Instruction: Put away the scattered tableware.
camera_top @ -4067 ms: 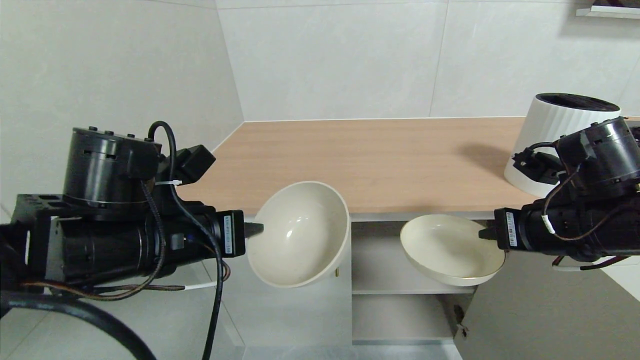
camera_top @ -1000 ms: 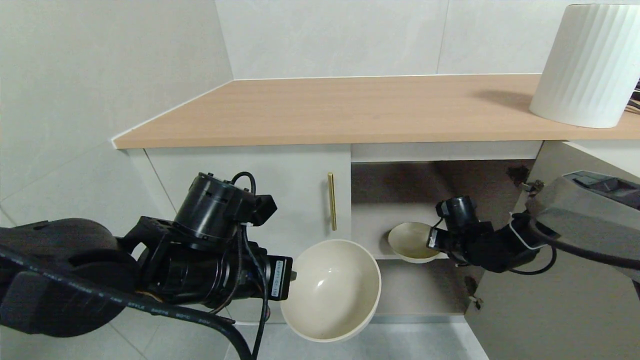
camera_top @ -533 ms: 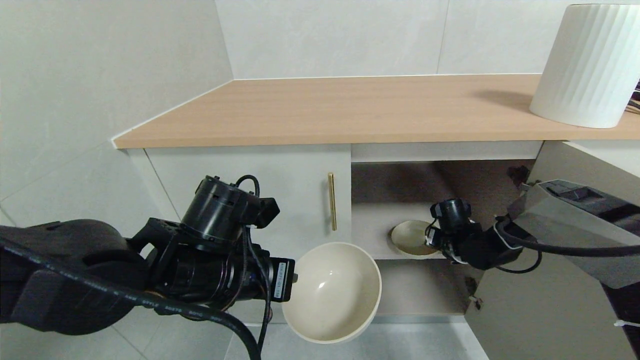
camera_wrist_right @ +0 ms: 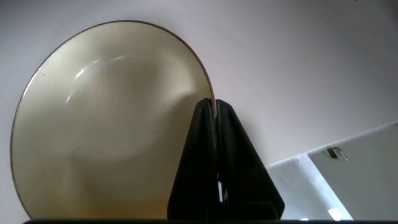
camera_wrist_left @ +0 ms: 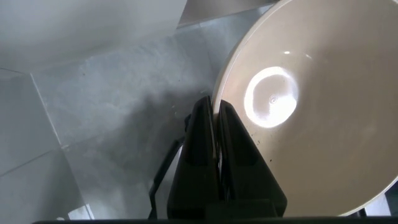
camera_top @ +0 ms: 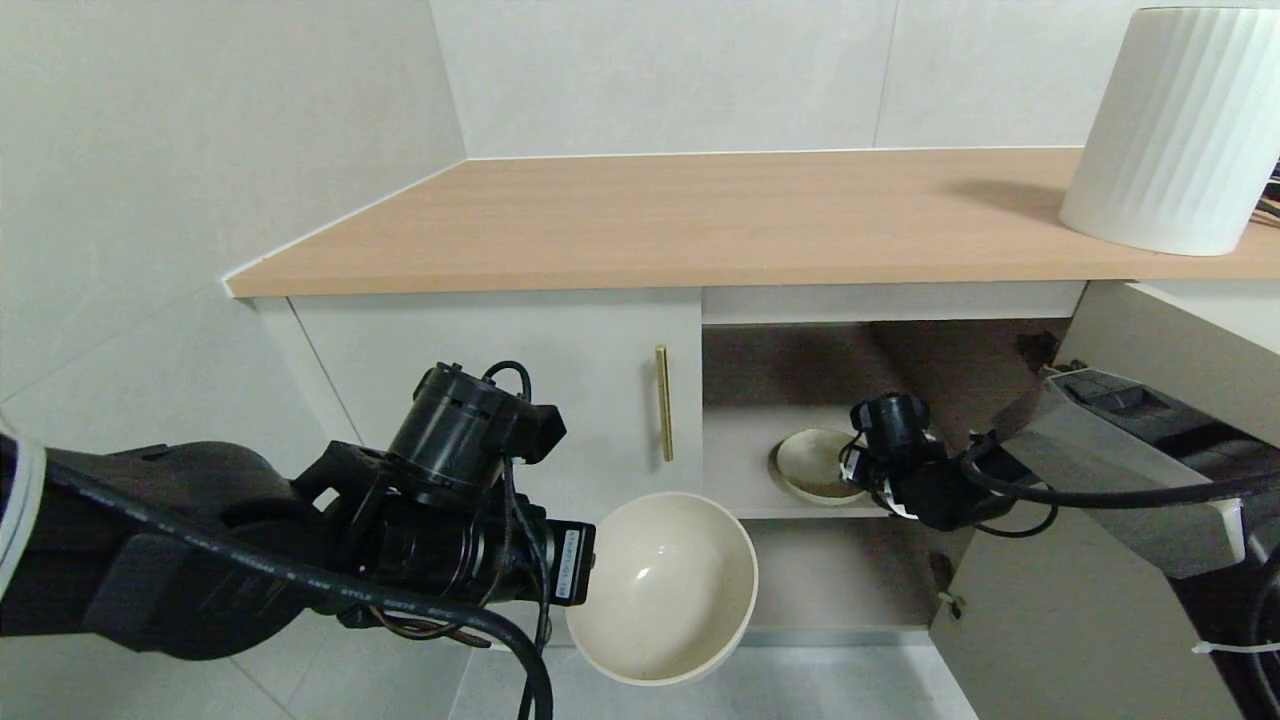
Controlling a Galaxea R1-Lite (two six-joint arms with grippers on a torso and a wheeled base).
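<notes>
Head view: left pincer (camera_top: pixel 590 548) clamps deep bowl (camera_top: pixel 665 590), right pincer (camera_top: pixel 848 470) clamps shallow bowl (camera_top: pixel 810 462), both by rims, looking stiff, slick, likely breakable.

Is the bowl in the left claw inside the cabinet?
No, the left claw holds its bowl outside the cabinet, in front of the closed door.

**Wood tabletop over an open cabinet shelf**

The tabletop (camera_top: pixel 650 220) spans the head view from 9 to 3 o'clock. A ribbed white container (camera_top: pixel 1170 130) stands on it at 2 o'clock. Below, toward 4 o'clock, a pale shelf (camera_top: pixel 735 455) has a shallow dish (camera_top: pixel 812 462) at its front edge. Whether the dish touches the shelf cannot be told.
</notes>
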